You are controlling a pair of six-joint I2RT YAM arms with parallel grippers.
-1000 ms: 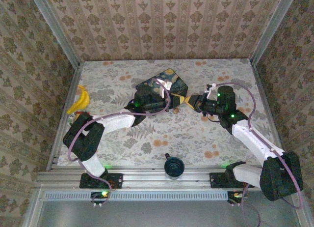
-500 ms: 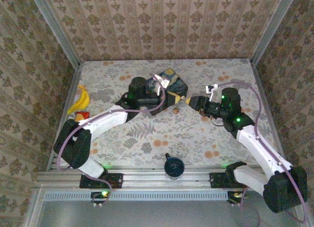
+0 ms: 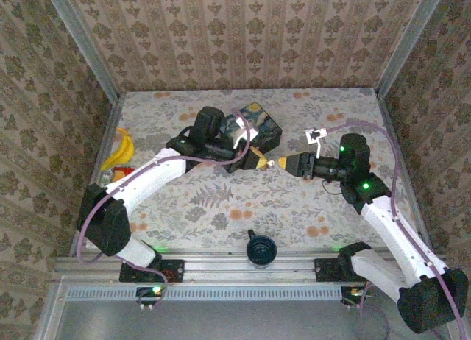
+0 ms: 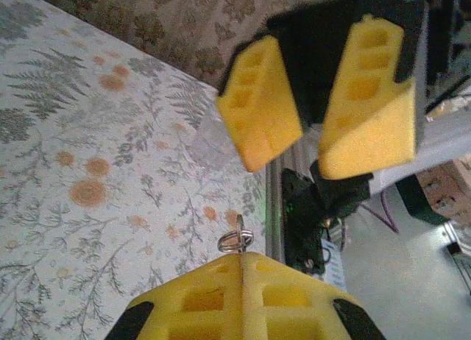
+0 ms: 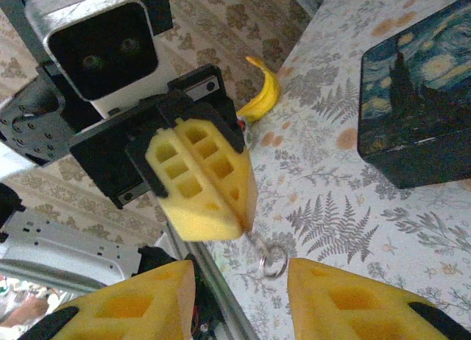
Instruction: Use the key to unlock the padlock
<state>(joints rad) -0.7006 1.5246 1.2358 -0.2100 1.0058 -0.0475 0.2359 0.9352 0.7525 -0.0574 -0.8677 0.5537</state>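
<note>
1. Top external view: my left gripper (image 3: 255, 160) and right gripper (image 3: 287, 164) face tip to tip mid-table, just near of the painted box (image 3: 266, 128).
2. My left jaws are closed, pinching a silver key ring (image 5: 274, 265) that pokes out.
3. My right jaws stand apart, empty.

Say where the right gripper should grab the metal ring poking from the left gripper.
Pinch the metal ring itself, coming straight at the tip of the left gripper. Its shut pads hide everything else; the ring sticks out toward the open right gripper.
</note>
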